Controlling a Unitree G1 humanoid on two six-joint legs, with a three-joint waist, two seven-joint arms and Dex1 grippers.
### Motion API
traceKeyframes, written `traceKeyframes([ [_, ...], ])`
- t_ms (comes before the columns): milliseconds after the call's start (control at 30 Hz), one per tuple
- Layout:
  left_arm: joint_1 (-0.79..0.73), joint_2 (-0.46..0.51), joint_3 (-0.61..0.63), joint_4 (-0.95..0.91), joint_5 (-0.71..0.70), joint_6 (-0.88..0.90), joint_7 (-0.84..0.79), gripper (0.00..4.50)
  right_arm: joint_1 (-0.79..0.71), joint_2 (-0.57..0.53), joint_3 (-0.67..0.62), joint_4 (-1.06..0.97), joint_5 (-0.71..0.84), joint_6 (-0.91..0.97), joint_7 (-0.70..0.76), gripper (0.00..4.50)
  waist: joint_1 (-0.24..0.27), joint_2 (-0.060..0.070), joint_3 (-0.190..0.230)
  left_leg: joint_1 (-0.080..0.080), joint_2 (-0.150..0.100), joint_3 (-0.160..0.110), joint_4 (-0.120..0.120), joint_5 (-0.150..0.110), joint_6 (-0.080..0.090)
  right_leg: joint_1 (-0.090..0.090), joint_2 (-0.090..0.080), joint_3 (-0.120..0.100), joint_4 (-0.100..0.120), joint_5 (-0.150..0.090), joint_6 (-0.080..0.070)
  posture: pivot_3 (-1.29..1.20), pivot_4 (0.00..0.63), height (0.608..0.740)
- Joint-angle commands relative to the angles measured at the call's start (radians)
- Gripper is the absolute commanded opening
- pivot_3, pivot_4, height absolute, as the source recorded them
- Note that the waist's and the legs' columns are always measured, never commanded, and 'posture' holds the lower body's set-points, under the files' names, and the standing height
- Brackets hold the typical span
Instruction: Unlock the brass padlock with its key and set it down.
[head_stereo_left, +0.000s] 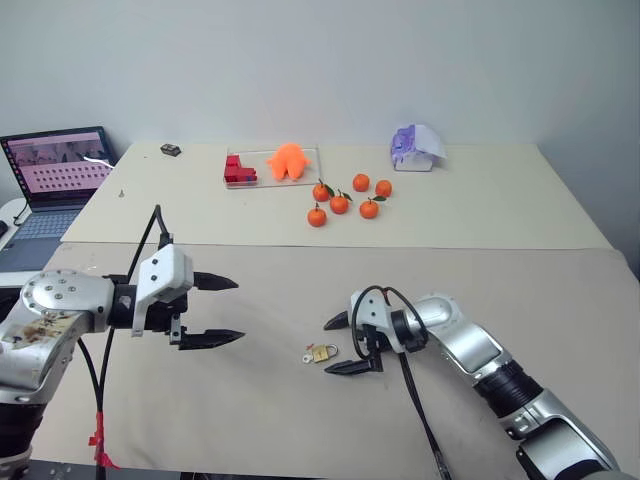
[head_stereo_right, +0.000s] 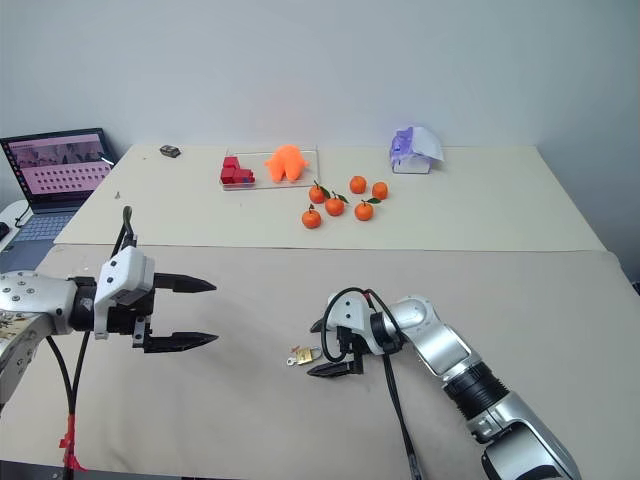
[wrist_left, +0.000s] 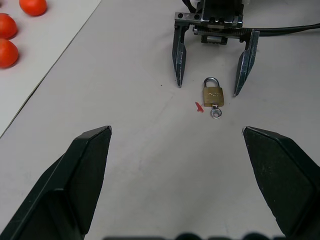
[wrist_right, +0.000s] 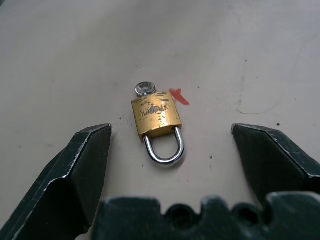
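Observation:
The brass padlock (wrist_right: 156, 119) lies flat on the beige table, its silver shackle (wrist_right: 165, 147) closed and pointing toward my right gripper. The key (wrist_right: 144, 89) sticks out of the body's far end, beside a small red mark (wrist_right: 179, 96). My right gripper (head_stereo_left: 341, 344) hovers low just right of the padlock (head_stereo_left: 323, 352), open, its two fingers flanking the lock without touching it. My left gripper (head_stereo_left: 225, 310) hangs open well to the left, pointing at the padlock (wrist_left: 213, 94) from a distance, with the right gripper (wrist_left: 214, 62) facing it across the lock.
Several mandarins (head_stereo_left: 345, 200) lie on the far table. A clear tray (head_stereo_left: 240, 183) there carries red blocks (head_stereo_left: 238, 170) and an orange toy (head_stereo_left: 288, 161). A white and purple object (head_stereo_left: 417, 148) sits at the back right, a laptop (head_stereo_left: 58, 172) at the far left.

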Motion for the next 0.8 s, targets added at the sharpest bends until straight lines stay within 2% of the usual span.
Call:
traceKeyframes([
  [33,-0.004,0.01,0.046,-0.028,-0.032,0.014,0.011,4.48,-0.012,0.007,-0.027,-0.019,-0.004,-0.017,0.01,4.5,0.0,0.0,0.0,0.0,0.0,0.0,0.0,0.0,0.0,0.0,0.0,0.0,0.0,0.0,0.0,0.0,0.15,0.689],
  [100,-0.003,0.011,0.046,-0.03,-0.033,0.016,0.013,4.48,-0.011,0.008,-0.028,-0.021,-0.006,-0.016,0.012,4.5,0.0,0.0,0.0,0.0,0.0,0.0,0.0,0.0,0.0,0.0,0.0,0.0,0.0,0.0,0.0,0.0,0.15,0.689],
  [200,-0.009,0.011,0.036,-0.02,-0.024,0.01,0.008,4.5,-0.017,0.023,-0.025,-0.017,-0.01,-0.018,0.01,3.81,0.0,0.0,0.0,0.0,0.0,0.0,0.0,0.0,0.0,0.0,0.0,0.0,0.0,0.0,0.0,0.0,0.15,0.689],
  [333,-0.014,0.011,0.029,-0.012,-0.018,0.007,0.005,4.5,-0.02,0.039,-0.028,-0.021,-0.012,-0.014,0.007,2.36,-0.001,0.0,0.0,0.0,0.0,0.0,0.0,0.0,0.0,0.0,0.0,0.0,0.0,0.0,0.0,0.0,0.15,0.689],
  [467,-0.015,0.012,0.025,-0.013,-0.017,0.009,0.002,4.5,-0.012,0.041,-0.024,-0.027,-0.016,-0.012,0.011,1.11,0.0,0.0,0.0,0.0,0.0,0.0,0.0,0.0,0.0,0.0,0.0,0.0,0.0,0.0,-0.001,0.0,0.15,0.689],
  [500,-0.017,0.011,0.024,-0.012,-0.017,0.008,0.001,4.5,-0.011,0.041,-0.023,-0.024,-0.019,-0.015,0.011,0.91,0.0,0.0,0.0,-0.001,0.0,0.0,0.0,0.0,0.0,0.0,0.0,0.0,0.0,0.0,-0.001,0.0,0.15,0.689],
  [800,-0.044,-0.004,0.011,0.008,-0.032,0.035,0.01,4.5,-0.038,0.016,-0.05,-0.069,-0.019,-0.004,0.013,0.91,0.001,-0.001,0.001,-0.001,0.0,-0.001,0.001,0.0,0.0,0.0,0.0,0.0,0.0,0.0,-0.001,0.0,0.15,0.689],
])
